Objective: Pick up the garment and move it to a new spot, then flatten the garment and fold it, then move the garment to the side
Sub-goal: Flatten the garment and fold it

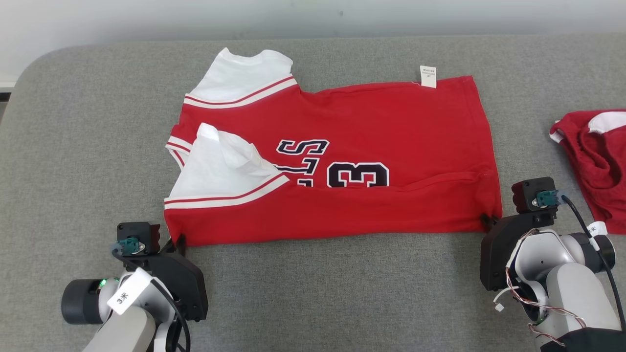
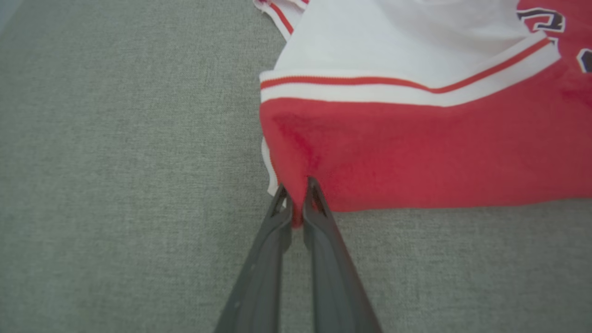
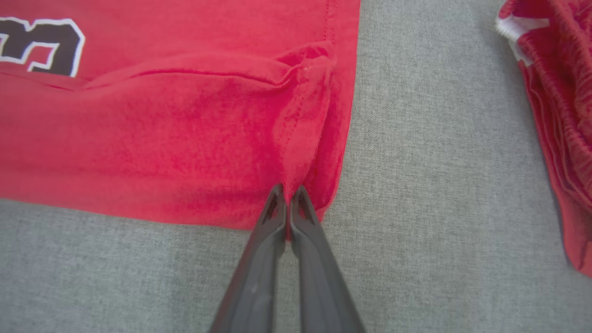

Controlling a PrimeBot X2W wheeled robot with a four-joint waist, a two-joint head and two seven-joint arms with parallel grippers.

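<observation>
Now, jersey (image 1: 342,161) spread on mat (image 1: 73,146), left gripper (image 2: 297,203) clamped on its 8 o'clock corner, right gripper (image 3: 289,203) clamped on its 4 o'clock corner, wrist views showing cloth pinched, head view its label (image 1: 428,77).

My head camera looks forward and down from the near side, over the whole red jersey (image 1: 342,161) on the grey table (image 1: 342,293). Each wrist camera sits low and close, facing far along its fingers: my left gripper (image 2: 296,196) at the jersey's near left corner, my right gripper (image 3: 287,198) at the near right. The head view shares each corner with that wrist view, and the second red garment (image 1: 599,161) with the right one.
</observation>
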